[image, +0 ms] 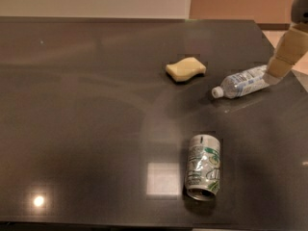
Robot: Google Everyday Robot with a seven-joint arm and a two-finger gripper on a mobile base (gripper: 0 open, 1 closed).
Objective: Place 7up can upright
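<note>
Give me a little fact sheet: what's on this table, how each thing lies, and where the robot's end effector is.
table: dark, glossy
7up can: on its side, near the front edge
plastic bottle: on its side, white cap pointing left
sponge: yellow, flat, left of the bottle
end effector: right edge, by the bottle's base, away from the can
task status: can not yet upright

— Where is the gripper point(283, 57)?
— It hangs at the upper right edge of the view, beige, slanting down and to the left.
— And the arm point(301, 6)?
— Only a dark grey piece shows above it, in the corner.
</note>
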